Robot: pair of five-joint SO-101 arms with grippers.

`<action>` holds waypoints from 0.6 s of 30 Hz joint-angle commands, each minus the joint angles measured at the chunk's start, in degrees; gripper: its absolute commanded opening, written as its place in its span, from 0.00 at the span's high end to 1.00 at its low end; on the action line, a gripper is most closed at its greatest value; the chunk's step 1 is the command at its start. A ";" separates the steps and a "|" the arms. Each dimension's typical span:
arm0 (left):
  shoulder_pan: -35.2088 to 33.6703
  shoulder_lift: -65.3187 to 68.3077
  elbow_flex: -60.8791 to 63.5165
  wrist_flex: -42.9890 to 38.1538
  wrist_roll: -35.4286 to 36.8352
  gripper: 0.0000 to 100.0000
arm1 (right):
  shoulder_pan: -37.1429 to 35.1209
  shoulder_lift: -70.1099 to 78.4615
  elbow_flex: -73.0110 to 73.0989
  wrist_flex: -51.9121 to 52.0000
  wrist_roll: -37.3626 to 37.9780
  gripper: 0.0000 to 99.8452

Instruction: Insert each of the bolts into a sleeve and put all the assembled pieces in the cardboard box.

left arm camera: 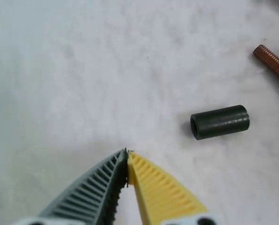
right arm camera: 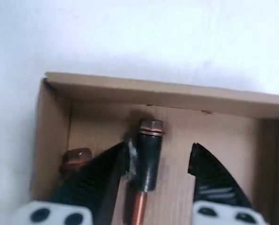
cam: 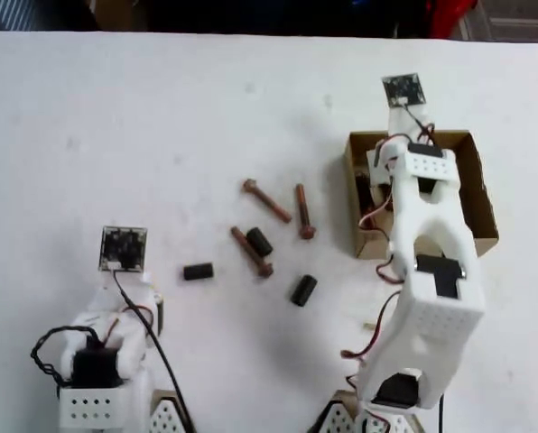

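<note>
White perforated arms (cam: 429, 298) bear apparent black motors (cam: 440, 271) and red cables (cam: 366, 347); the left gripper (left arm camera: 127, 158) is ribbed grey-and-yellow.

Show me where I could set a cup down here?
Free: the wide stretch of table between the far edge and the bolts, beyond the left arm. Crowded: the middle, with loose bolts and sleeves, and the cardboard box, where the right gripper hangs.

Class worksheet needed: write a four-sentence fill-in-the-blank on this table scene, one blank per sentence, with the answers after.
1. ___ bare bolts lie on the table.
2. Over the box, the right gripper is ___.
3. The left gripper is ___.
4. The number of empty sleeves on the table is ___.
Answers: three; open; shut; three.
</note>
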 commanded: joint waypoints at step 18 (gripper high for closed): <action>-0.13 -0.48 0.00 -0.18 -0.35 0.98 | -21.14 -37.32 -2.46 34.33 0.44 0.82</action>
